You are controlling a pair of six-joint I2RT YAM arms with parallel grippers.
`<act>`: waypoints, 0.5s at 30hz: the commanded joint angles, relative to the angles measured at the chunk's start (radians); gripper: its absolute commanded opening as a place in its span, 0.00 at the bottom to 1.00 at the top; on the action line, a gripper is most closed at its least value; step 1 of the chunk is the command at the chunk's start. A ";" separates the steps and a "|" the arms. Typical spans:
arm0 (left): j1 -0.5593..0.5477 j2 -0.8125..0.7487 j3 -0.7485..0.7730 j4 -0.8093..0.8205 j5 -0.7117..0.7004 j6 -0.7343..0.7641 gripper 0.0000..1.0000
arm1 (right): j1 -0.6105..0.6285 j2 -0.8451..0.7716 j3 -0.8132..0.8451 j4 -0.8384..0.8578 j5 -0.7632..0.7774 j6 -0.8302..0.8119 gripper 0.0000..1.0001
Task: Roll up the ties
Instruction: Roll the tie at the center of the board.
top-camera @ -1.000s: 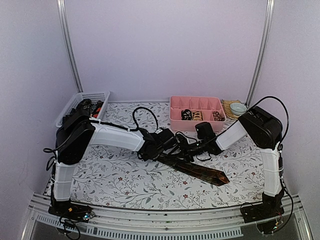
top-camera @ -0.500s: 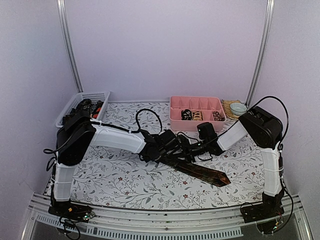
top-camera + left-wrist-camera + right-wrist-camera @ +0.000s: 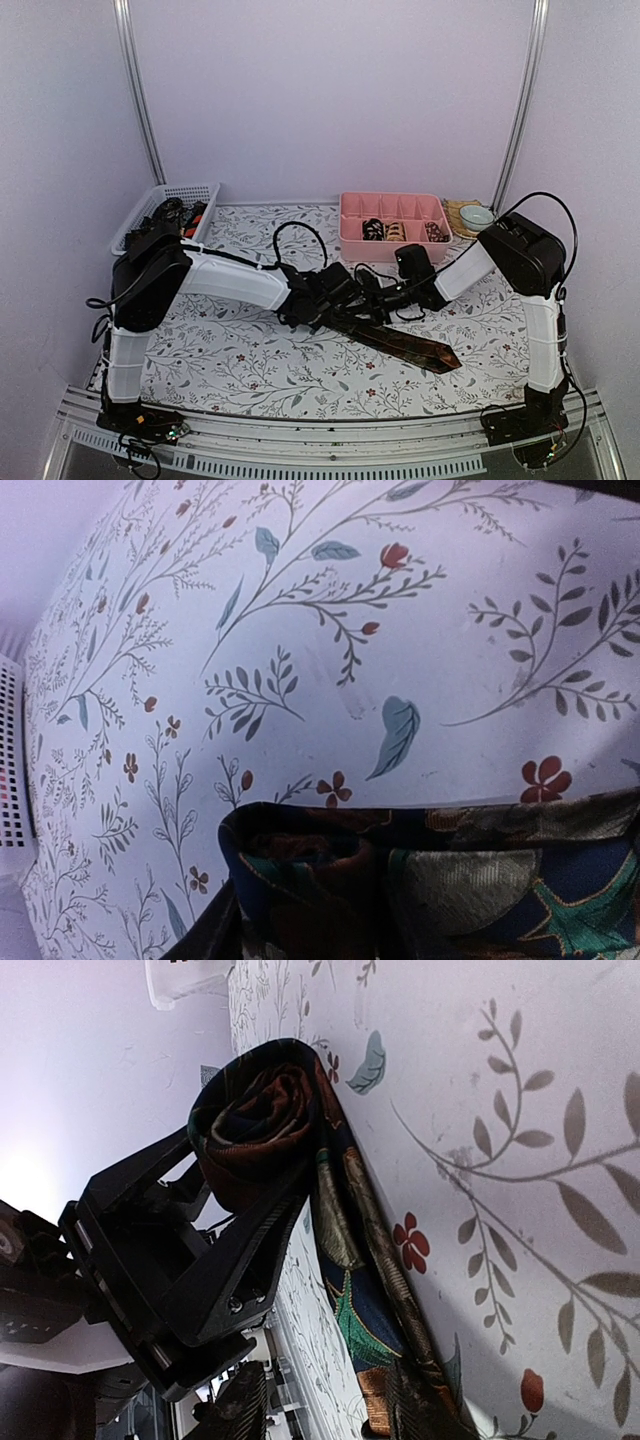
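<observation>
Flowered cloth covers the table point(image 3: 230, 350), with pale walls behind it. A dark patterned tie point(image 3: 405, 343) lies flat near the middle of the table, its pointed tip aimed at the front right corner. Its other end is wound into a coil point(image 3: 262, 1120) that rests on the cloth. My left gripper point(image 3: 337, 298) has a finger on either side of that coil, but I cannot tell whether they press it. My right gripper point(image 3: 383, 292) hangs just beside it over the flat stretch of the tie, and it is partly open. A pink tray point(image 3: 345, 215) at the back edge holds three rolled ties point(image 3: 397, 231). A white basket point(image 3: 190, 190) sits in the back left corner.
</observation>
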 commanded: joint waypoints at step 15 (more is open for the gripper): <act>-0.020 -0.016 -0.061 0.012 0.278 0.085 0.56 | -0.017 0.006 0.046 -0.077 0.046 -0.031 0.40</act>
